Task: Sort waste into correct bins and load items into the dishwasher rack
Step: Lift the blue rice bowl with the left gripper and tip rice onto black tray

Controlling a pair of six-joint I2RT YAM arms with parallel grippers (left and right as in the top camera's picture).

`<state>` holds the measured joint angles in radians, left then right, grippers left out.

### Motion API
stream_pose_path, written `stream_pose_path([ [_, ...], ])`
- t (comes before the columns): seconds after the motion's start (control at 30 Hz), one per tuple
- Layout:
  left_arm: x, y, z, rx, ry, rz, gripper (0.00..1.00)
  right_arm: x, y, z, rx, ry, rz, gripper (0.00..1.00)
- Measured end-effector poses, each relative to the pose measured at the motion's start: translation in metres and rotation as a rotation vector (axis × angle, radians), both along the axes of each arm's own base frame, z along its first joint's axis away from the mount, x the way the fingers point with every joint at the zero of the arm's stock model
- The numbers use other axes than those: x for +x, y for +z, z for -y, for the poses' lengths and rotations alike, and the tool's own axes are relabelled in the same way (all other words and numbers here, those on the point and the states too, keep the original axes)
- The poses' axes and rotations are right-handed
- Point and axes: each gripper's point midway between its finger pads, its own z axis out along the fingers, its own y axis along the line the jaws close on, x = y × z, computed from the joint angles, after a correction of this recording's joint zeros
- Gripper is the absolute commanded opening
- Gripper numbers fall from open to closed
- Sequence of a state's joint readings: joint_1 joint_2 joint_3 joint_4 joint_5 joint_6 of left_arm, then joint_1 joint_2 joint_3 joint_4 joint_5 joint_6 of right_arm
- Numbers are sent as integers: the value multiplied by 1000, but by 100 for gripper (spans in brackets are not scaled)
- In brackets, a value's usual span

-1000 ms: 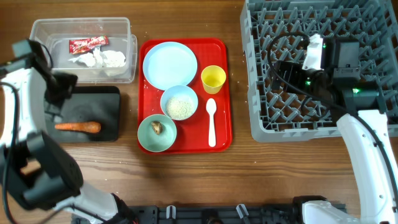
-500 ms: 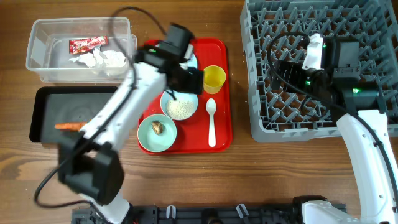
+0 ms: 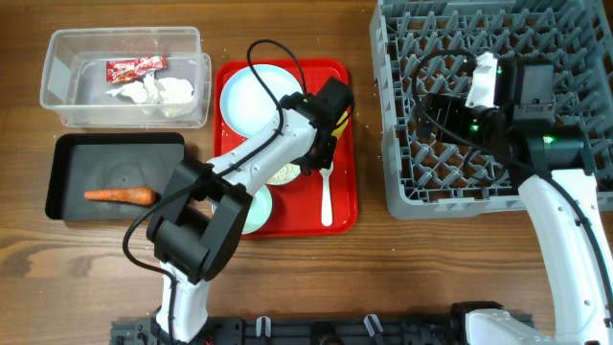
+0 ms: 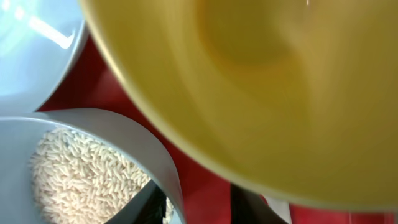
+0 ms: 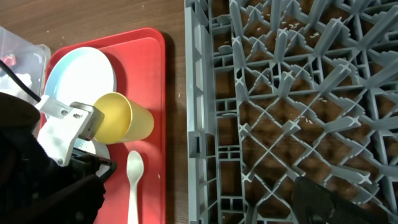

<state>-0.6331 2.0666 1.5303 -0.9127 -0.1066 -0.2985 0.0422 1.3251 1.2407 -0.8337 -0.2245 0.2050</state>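
My left gripper [image 3: 308, 151] reaches over the red serving tray [image 3: 341, 213], between the yellow cup [image 5: 127, 118] and the bowl of rice [image 4: 74, 168]. In the left wrist view its jaws [image 4: 189, 205] stand narrow astride the bowl's rim. One finger is inside by the rice. The other is outside, with a strip of red tray showing between it and the rim. The cup fills the top of that view. My right gripper [image 3: 426, 110] hovers open and empty over the dishwasher rack [image 3: 498, 57]. The plate [image 3: 251, 96] and spoon [image 3: 326, 187] lie on the tray.
A clear tub [image 3: 57, 77] at the back left holds the red wrapper [image 3: 136, 66] and tissue [image 3: 158, 89]. The black tray [image 3: 67, 158] in front of it holds the carrot [image 3: 120, 195]. A second bowl [image 3: 257, 209] is half hidden under my left arm.
My left arm swung from beside the black tray across to the red tray, and its jaws narrowed around the rice bowl's rim. The right arm has not moved.
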Motion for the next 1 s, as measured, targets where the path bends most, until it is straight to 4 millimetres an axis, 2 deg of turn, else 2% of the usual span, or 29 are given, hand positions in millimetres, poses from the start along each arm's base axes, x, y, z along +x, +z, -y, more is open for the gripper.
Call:
stream_pose_path([
  [0.1,-8,-10,-7,20,16,-22,4,0,0,0,0,0,0,100],
  [0.33,-3,-9,-8,24,40,1,4,-3,-2,0,-1,0,-15,100],
  [0.43,-12,-4,-14,43,55,-28,4,-3,-2,0,-1,0,-15,100],
  [0.5,-14,12,-16,35,73,-30,4,-3,-2,0,-1,0,-15,100],
  [0.53,-12,29,-15,10,84,-7,4,-3,-2,0,-1,0,-15,100],
  [0.57,-4,67,-13,-59,107,59,4,-3,-2,0,-1,0,-15,100],
  [0.63,0,98,-19,-128,147,100,4,-3,-2,0,-1,0,-15,100],
  [0.7,3,121,-39,-175,205,120,4,-3,-2,0,0,0,-15,100],
  [0.73,4,137,-75,-214,315,100,4,-3,-2,0,-1,0,-15,100],
  [0.77,6,141,-90,-225,359,91,4,-3,-2,0,-1,0,-15,100],
  [0.8,-7,139,-114,-235,433,2,4,-3,-2,0,-1,0,-15,100],
  [0.87,-5,138,-161,-279,565,-47,4,-3,-2,0,-1,0,-15,100],
  [0.9,-4,138,-178,-303,602,-57,4,-3,-2,0,-1,0,-15,100],
  [1.0,-7,125,-241,-438,712,-84,4,-3,-2,0,-1,0,-14,100],
])
